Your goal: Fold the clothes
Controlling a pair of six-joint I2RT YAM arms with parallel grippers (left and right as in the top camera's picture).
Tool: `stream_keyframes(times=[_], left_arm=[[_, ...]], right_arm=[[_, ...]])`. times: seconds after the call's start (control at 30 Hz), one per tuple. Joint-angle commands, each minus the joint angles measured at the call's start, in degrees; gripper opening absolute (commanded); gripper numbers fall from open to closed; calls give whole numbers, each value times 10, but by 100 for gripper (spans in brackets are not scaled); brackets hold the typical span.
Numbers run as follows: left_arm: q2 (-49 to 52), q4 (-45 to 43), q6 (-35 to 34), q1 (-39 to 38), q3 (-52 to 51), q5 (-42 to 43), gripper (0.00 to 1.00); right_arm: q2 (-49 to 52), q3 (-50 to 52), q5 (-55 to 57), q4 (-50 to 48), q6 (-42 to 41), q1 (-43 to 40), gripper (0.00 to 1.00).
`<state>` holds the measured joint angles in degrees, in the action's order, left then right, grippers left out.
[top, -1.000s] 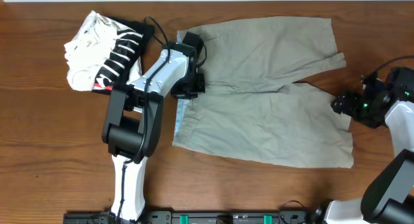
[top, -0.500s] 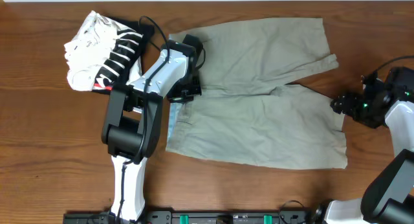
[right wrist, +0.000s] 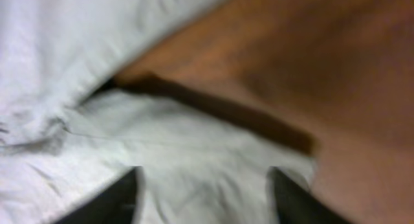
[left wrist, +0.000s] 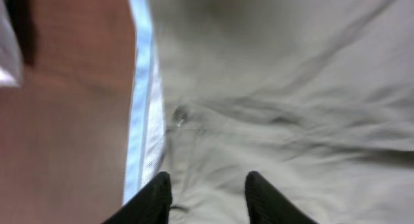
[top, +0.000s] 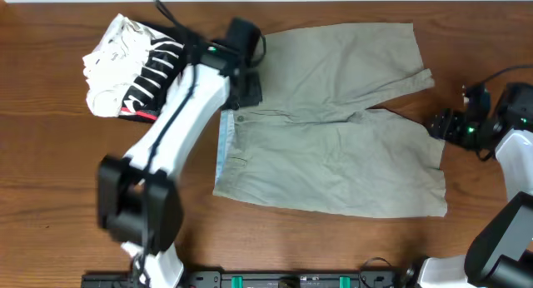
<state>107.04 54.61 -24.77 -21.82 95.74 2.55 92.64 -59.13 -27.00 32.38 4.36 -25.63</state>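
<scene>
The clothes, khaki grey-green shorts (top: 333, 146), lie spread flat on the table with the waist to the left and both legs to the right. Their pale blue inner waistband (top: 222, 142) shows along the left edge. My left gripper (top: 246, 81) hangs over the upper waist corner. In the left wrist view it (left wrist: 208, 188) stands open above the cloth, close to the button (left wrist: 180, 116) and the blue band (left wrist: 139, 120). My right gripper (top: 439, 126) is at the right, beside the leg hems. It (right wrist: 206, 185) is open over the pale cloth's edge, holding nothing.
A folded black-and-white striped garment (top: 133, 67) with a red mark lies at the back left, just beside my left arm. The brown wooden table (top: 50, 171) runs bare to the left and along the front edge. Arm bases stand at the front.
The shorts slid a little left, then my left gripper opened and let go of the waist while its arm stretched out and rose. My right gripper's jaws narrowed a little.
</scene>
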Motion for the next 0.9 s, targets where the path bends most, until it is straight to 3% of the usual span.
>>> stream_keyframes(times=[0.0,0.03,0.1,0.3,0.47,0.87], left_arm=[[-9,-19,22,1,7,-9,41],[-6,-28,22,1,5,-6,40],[0,-38,22,1,-1,7,40],[13,-44,23,1,-26,12,34],[14,-44,41,1,-40,12,34],[16,-44,48,2,-58,-9,34]], right_arm=[[1,0,-52,-54,-19,13,23],[2,0,-52,-88,-31,19,12],[5,0,-52,-162,-53,37,1],[35,0,-47,-356,-151,91,1],[101,0,-36,-459,-158,130,1],[263,0,51,-513,-159,134,1]])
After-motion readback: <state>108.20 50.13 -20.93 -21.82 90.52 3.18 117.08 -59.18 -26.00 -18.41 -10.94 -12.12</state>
